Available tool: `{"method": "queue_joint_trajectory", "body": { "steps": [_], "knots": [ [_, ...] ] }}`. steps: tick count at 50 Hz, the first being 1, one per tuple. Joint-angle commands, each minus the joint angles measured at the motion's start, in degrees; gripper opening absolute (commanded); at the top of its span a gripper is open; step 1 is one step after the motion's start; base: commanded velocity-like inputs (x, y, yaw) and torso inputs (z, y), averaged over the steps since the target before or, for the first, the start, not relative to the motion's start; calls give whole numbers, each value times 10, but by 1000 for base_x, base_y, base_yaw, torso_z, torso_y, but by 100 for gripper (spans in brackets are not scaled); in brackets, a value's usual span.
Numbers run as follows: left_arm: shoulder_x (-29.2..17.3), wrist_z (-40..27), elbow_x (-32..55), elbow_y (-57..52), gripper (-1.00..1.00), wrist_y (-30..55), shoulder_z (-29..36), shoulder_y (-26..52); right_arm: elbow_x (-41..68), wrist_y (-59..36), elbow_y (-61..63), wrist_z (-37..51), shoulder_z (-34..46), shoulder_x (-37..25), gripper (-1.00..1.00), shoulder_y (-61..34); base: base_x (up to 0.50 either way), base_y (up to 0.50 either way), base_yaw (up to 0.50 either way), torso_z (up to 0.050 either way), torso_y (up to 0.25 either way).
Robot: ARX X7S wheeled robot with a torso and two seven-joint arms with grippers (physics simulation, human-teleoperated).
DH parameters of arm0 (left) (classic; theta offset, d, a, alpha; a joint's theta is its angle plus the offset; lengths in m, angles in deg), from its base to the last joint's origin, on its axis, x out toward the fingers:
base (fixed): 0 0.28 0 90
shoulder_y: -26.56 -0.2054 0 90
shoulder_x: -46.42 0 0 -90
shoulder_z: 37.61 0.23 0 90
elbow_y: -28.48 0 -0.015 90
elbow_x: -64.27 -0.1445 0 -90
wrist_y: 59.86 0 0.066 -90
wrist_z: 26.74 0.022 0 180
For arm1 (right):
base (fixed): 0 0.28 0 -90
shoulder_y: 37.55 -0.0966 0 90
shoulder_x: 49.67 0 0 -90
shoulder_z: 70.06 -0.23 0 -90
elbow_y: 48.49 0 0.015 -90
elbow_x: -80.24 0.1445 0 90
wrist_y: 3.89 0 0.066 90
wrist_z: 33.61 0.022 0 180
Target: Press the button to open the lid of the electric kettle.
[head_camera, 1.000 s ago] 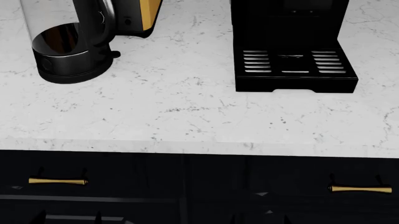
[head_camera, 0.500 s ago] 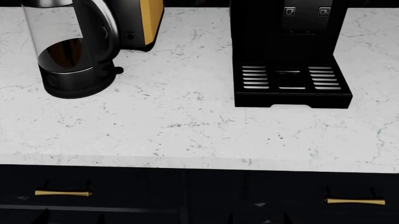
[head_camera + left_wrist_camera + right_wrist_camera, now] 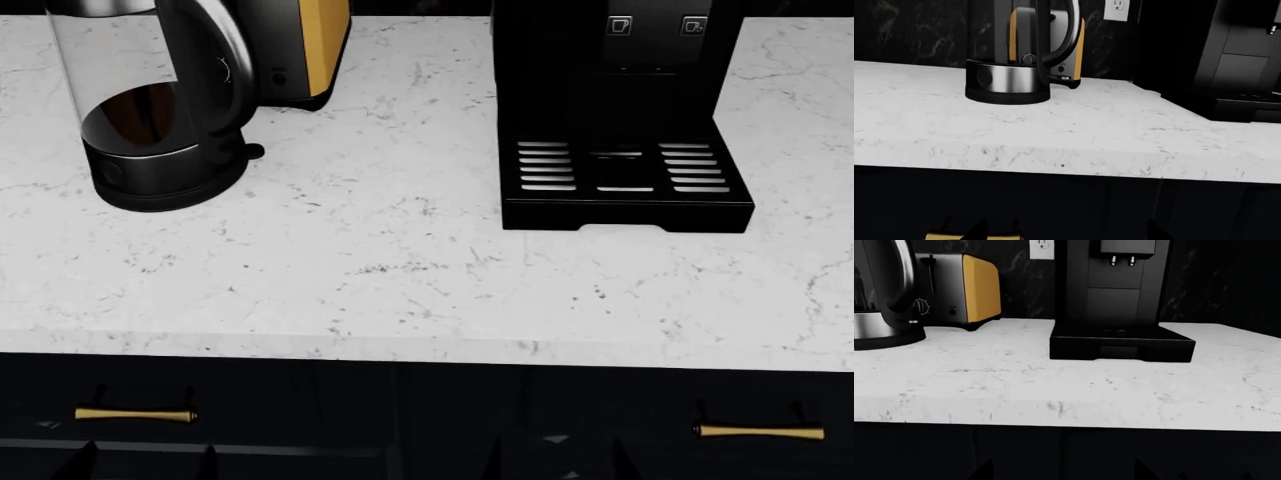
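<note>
I see the clear glass electric kettle [image 3: 158, 110] with black base at the white marble counter's [image 3: 400, 260] far left corner. Neither claw's state can be told; only dark tips show

The electric kettle [image 3: 158, 110] sits upright at the counter's far left, glass body, black base, handle facing right; lid's cropped, I think.

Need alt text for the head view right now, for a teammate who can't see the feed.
A white marble counter seen from above: the glass electric kettle stands at far left with a black-and-yellow toaster close behind it, and a black coffee machine at right. Dark drawers with brass handles run below; the kettle's top is cropped and neither end effector clearly shows.
</note>
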Motion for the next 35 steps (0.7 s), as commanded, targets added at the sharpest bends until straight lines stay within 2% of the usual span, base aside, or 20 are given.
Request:
{"method": "queue_joint_trajectory", "body": {
  "steps": [1, 3, 5, 8, 11, 13, 16, 19, 21, 22, 23, 24, 27, 30, 35],
  "knots": [
    [-14, -48, 17, -133, 100, 131, 2, -6, 21, -197, 186, 32, -8, -14, 100, -29, 0, 0, 0, 0, 0],
    [-20, -54, 28, -165, 100, 166, -1, -3, 34, -268, 251, 41, -15, -16, 100, -43, 0, 0, 0, 0, 0],
    [-39, -65, 37, -245, 100, 270, 9, 12, 53, -386, 342, 53, -27, -18, 100, -86, 0, 0, 0, 0, 0],
    [-46, -83, 61, -310, 100, 360, -1, 36, 75, -479, 402, 64, -42, -14, 100, -130, 0, 0, 0, 0, 0],
    [-50, -111, 120, -406, 100, 508, -45, 101, 87, -593, 467, 77, -51, -20, 100, -187, 0, 0, 0, 0, 0],
    [-53, -130, 142, -437, 100, 580, -63, 145, 97, -630, 482, 76, -62, -20, 100, -213, 0, 0, 0, 0, 0],
    [-24, -150, 221, -492, 100, 731, -131, 230, 108, -681, 484, 75, -75, -22, 100, -258, 0, 0, 0, 0, 0],
    [-12, -162, 260, -512, 100, 825, -159, 279, 117, -700, 500, 83, -81, -21, 100, -263, 0, 0, 0, 0, 0],
    [-9, -166, 270, -515, 100, 846, -168, 295, 126, -699, 499, 89, -69, -31, 100, -261, 0, 0, 0, 0, 0],
    [-9, -165, 264, -509, 100, 823, -168, 282, 127, -689, 487, 87, -66, -31, 100, -256, 0, 0, 0, 0, 0],
    [-34, -176, 248, -505, 100, 818, -133, 285, 124, -671, 472, 87, -59, -34, 100, -247, 0, 0, 0, 0, 0],
    [-36, -173, 249, -503, 100, 813, -132, 285, 130, -669, 471, 82, -68, -29, 100, -245, 0, 0, 0, 0, 0],
    [-31, -174, 256, -502, 100, 817, -151, 279, 147, -682, 484, 73, -96, -17, 100, -250, 0, 0, 0, 0, 0],
    [-35, -178, 256, -505, 100, 814, -141, 276, 154, -657, 484, 66, -106, -15, 100, -239, 55, 0, 0, 0, 0],
    [-30, -185, 268, -510, 100, 827, -144, 283, 151, -648, 476, 76, -91, -19, 100, -227, 284, 41, 0, 0, 0]
  ]
}}
